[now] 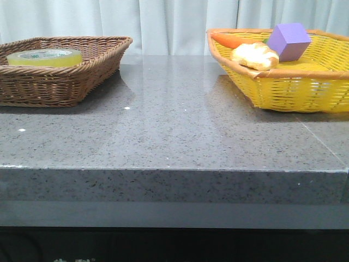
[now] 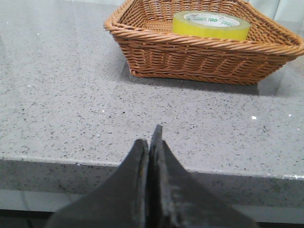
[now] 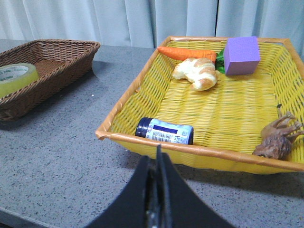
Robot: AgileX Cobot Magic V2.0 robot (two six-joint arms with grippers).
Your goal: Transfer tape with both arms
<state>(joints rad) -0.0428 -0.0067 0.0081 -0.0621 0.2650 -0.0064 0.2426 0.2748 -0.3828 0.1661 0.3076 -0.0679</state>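
The grey stone table (image 1: pixel 174 136) carries two baskets well apart — a yellow basket (image 1: pixel 305 87) holding a croissant (image 1: pixel 254 55), a carrot (image 3: pixel 186 52) and a purple cube (image 1: pixel 289 41), and a brown wicker basket (image 1: pixel 60 82) holding the tape (image 1: pixel 44 57), lying flat. The left gripper (image 2: pixel 149 142) and right gripper (image 3: pixel 158 164) hang at the table's near edge, jaws pressed together on nothing — so no step looks begun: pickup, handover and placing all remain.

Bright, even room light, soft shadows, no harsh glare.

The grey counter (image 1: pixel 174 131) shows a pale sheen and tiny white glints. The brown basket (image 2: pixel 204 52) and the yellow basket (image 3: pixel 209 114) cast soft shadows at their bases. Both wrist views are sharp farther off, but each dark pincer up close is blurred.
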